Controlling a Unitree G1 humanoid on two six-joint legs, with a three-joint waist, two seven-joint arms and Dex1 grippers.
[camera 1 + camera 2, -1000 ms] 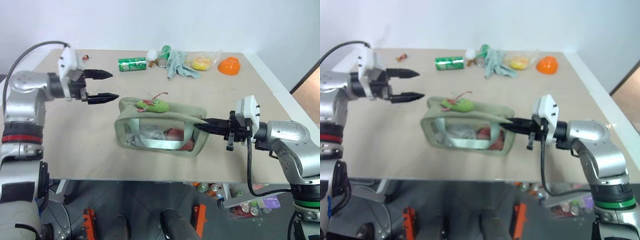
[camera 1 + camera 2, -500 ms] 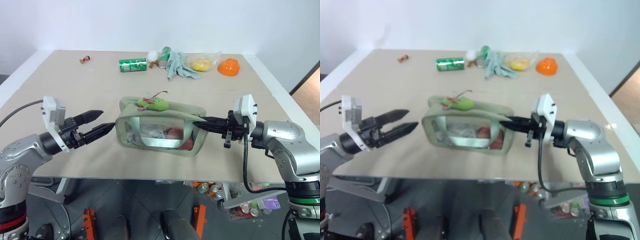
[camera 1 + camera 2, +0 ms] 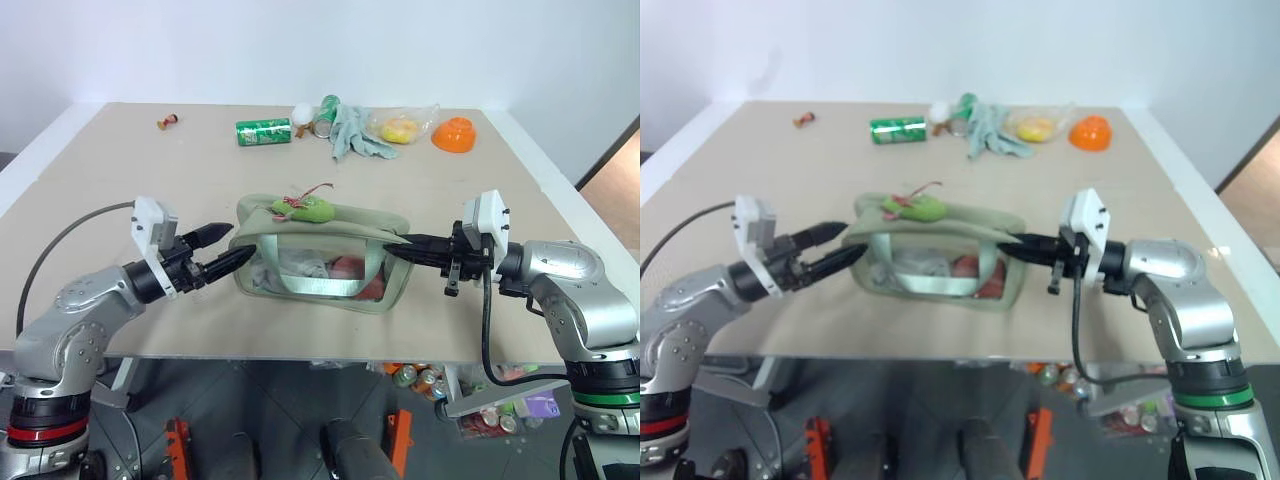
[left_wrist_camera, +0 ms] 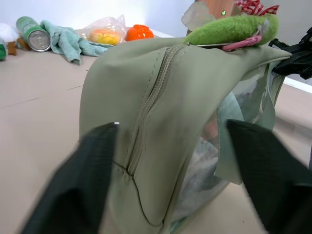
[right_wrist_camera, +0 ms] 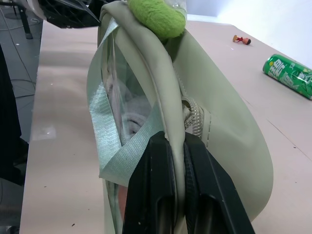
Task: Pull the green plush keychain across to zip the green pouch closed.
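From the head camera, one boxy sage-green fabric pouch with clear plastic side panels is sitting near the front middle of the beige table, its long axis running left to right. One small lime-green oval plush keychain with a red-pink cord is lying on the pouch's top toward its left end, lengthwise along the zipper. The left gripper is pointing right at the pouch's left end, fingers parted on either side of that end. The right gripper is pinching the pouch's right end fabric, fingers clamped together. At the back are lying two green soda cans, one pale teal cloth glove and one orange bowl.

In the left wrist view, both fingers are flanking the pouch's end, seemingly without gripping it.

In the right wrist view, the fingers are squeezing a fold of pouch fabric beside the zipper.
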